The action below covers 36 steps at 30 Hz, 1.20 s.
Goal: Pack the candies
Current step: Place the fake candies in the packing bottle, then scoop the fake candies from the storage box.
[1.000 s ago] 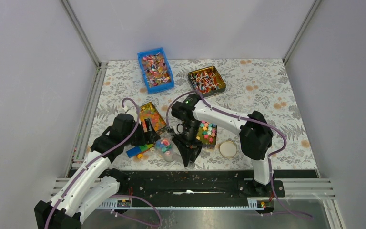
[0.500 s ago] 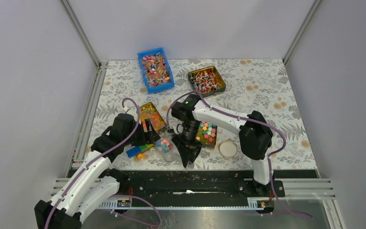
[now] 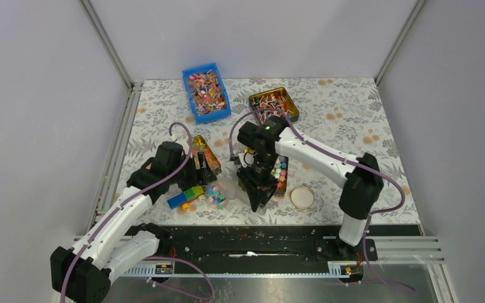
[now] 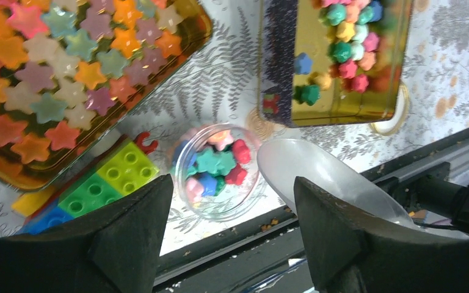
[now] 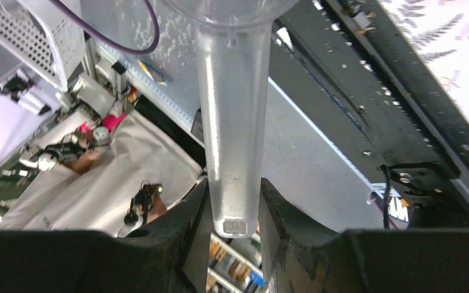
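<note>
1. Your left gripper (image 4: 231,190) stands wide open and low over the table. In its wrist view a clear jar (image 4: 220,209) lies between the two fingers. The right-hand finger there does not touch the jar; whether the left-hand one touches it cannot be told.
2. Your right gripper (image 5: 233,206) is clamped on the handle of a clear plastic scoop (image 5: 232,110), with a finger pressed to each side.
3. The scoop's bowl sits just beside the jar.
4. The candies (image 4: 348,52) are mostly heaped at one end of a gold tin (image 4: 330,104) near the jar. A smaller lot of pink, green and blue pieces lies inside the jar.
5. A toy brick block (image 4: 104,186) lies just beside the jar, and a second tin (image 4: 12,174) of translucent star pieces is behind it.
6. A white lid (image 3: 302,197) lies flat on the table beside the gold tin.
</note>
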Tool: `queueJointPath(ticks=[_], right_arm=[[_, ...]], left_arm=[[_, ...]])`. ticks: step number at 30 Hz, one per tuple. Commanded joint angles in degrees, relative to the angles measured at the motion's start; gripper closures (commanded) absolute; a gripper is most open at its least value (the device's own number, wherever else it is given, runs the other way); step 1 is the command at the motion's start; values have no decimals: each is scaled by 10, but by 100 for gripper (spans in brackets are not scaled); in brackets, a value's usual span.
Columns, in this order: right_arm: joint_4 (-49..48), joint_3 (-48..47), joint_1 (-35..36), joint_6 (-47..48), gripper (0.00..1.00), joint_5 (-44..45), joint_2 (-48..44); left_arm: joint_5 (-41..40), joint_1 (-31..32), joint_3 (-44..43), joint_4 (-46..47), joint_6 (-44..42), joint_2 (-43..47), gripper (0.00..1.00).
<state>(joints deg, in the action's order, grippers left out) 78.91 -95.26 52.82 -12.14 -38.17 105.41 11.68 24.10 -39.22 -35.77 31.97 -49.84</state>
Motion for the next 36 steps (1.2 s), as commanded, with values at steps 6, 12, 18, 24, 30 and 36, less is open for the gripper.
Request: queueJointPath(ticks=[6, 12, 18, 24, 30, 36], right_arm=[[5, 47, -101, 3, 100, 91, -96], [29, 98, -151, 25, 100, 150, -103], [58, 95, -155, 50, 100, 191, -61], [71, 73, -155, 56, 100, 182, -23], [72, 73, -155, 58, 100, 163, -5], [72, 77, -155, 60, 100, 140, 2]], left_arm=[[72, 11, -57, 90, 15, -79, 32], [67, 65, -104, 110, 31, -161, 33], [50, 108, -156, 109, 37, -262, 37], [24, 132, -213, 83, 19, -345, 42], [-19, 141, -277, 28, -7, -430, 56], [-55, 151, -334, -19, -56, -509, 68]])
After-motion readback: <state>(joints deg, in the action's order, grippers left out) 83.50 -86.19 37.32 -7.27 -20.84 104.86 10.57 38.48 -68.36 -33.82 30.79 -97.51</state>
